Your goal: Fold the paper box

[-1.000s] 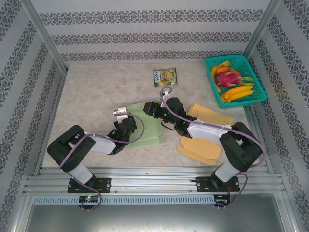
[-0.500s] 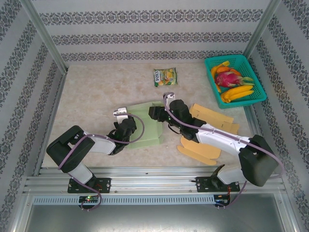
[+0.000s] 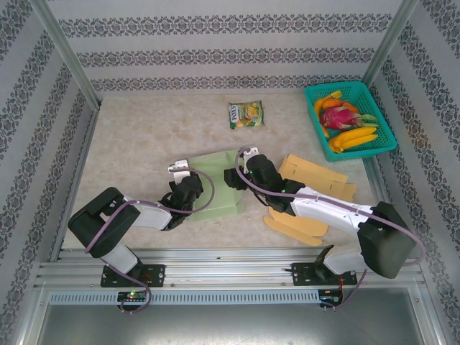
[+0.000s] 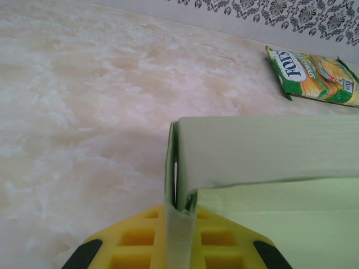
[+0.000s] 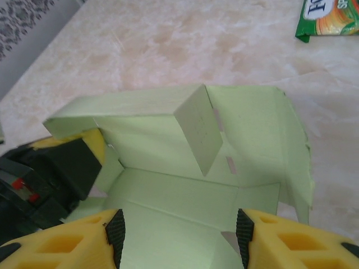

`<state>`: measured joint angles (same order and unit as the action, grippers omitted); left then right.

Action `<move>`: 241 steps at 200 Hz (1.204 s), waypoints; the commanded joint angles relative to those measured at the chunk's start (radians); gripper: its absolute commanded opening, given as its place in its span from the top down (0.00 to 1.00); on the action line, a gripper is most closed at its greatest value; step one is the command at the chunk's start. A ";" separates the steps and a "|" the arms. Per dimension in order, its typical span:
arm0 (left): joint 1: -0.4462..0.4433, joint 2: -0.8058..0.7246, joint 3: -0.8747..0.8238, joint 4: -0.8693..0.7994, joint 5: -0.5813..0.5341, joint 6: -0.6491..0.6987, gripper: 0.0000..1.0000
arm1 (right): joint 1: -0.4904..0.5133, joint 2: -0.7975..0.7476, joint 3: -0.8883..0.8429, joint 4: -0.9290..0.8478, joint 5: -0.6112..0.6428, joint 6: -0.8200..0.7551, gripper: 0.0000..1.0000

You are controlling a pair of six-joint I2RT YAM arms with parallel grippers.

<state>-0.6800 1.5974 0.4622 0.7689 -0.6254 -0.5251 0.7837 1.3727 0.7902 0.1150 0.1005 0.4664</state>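
Inventory, my two jaws:

1. Left jaws: shut, with the pads (image 4: 134, 242) pinching an upright wall of the box (image 3: 215, 200) edge-on between them.
2. Right jaws: about half open and gripping nothing. The pads (image 5: 61, 246) sit either side of the box floor, with a raised flap just ahead and my left jaws off to the left.
3. Box: pale green, partly folded, on the tabletop (image 3: 144, 136) between both jaws.
4. Packet (image 3: 246, 114): beyond both jaws, well apart.
5. Basket (image 3: 334, 85): far right of the right jaws, holding fruit.
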 commanded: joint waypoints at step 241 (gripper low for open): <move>-0.010 -0.054 -0.010 -0.029 0.021 -0.011 1.00 | -0.088 0.150 0.039 -0.026 0.051 -0.025 0.42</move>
<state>-0.6800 1.5715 0.4622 0.7464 -0.6056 -0.5251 0.7071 1.5047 0.8165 0.0933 0.1352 0.4213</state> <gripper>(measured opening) 0.086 0.580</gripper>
